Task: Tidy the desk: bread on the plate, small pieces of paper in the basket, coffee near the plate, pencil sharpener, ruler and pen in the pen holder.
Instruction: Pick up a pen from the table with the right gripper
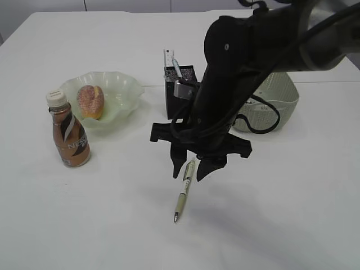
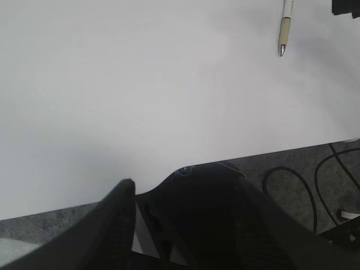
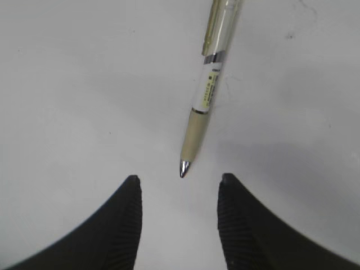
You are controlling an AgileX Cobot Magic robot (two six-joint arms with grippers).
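Observation:
A beige and clear pen (image 1: 184, 192) lies on the white table, tip toward the front. My right gripper (image 1: 191, 170) is open and hangs some way above its tip end, one finger on each side. In the right wrist view the pen (image 3: 205, 95) points its tip between the open fingers (image 3: 179, 183), which do not touch it. The bread (image 1: 90, 101) lies on the green plate (image 1: 126, 90). The coffee bottle (image 1: 68, 135) stands in front of the plate. The black pen holder (image 1: 171, 93) holds a ruler (image 1: 167, 59). My left gripper (image 2: 183, 188) is open and empty over the table's front edge.
A pale green basket (image 1: 281, 98) stands at the back right, partly behind my right arm. The pen's tip end also shows at the top right of the left wrist view (image 2: 286, 28). Cables lie on the floor (image 2: 315, 180) beyond the table edge.

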